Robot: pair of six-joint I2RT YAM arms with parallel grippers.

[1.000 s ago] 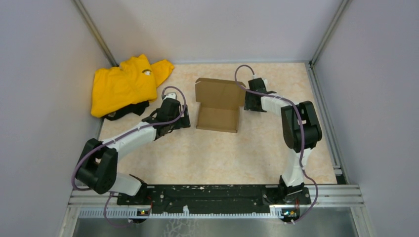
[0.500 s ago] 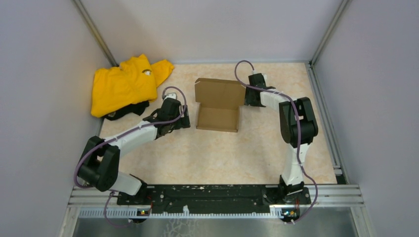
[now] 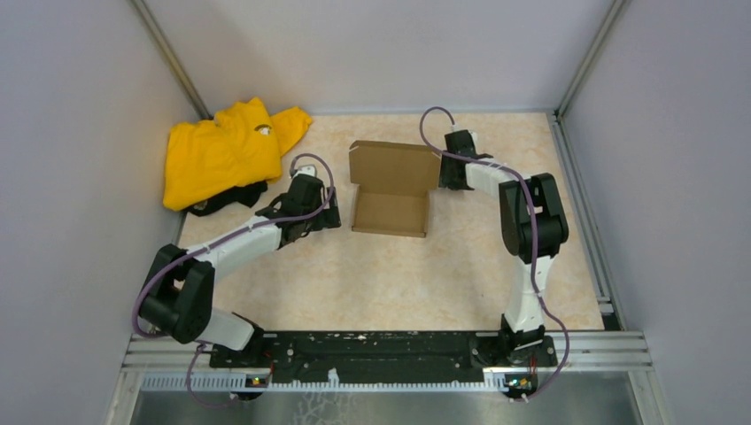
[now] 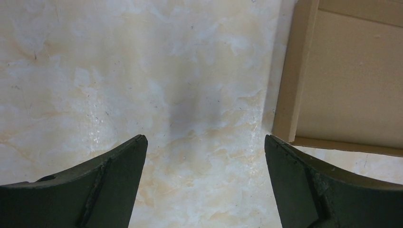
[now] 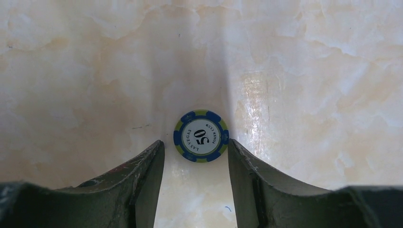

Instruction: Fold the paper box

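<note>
the paper box lies open on the table between the two arms, its shallow base nearer the robot and its lid panel laid back toward the far wall; a yellow garment sits well apart in the far left corner. neither claw has hold of the cardboard. the left gripper hovers just beside the box's left edge with its jaws spread as wide as they go and nothing between them; from its wrist view the box shows at the right, its side strip just off the right fingertip. the right gripper hangs low by the box's far right corner, its jaws partly apart and straddling a blue and green poker chip that lies flat on the table. a gap shows on the chip's left side, so it reads as bracketed rather than clamped. whether the base walls already stand fully upright is hard to tell from above. the step in hand looks like the approach before any fold, with the lid not yet brought over. the next move, as i judge it, calls for the left claw to slide right and take or press the side strip, while the right claw must turn from the chip to the lid's edge and swing it over the base without pushing the light box across the table.
</note>
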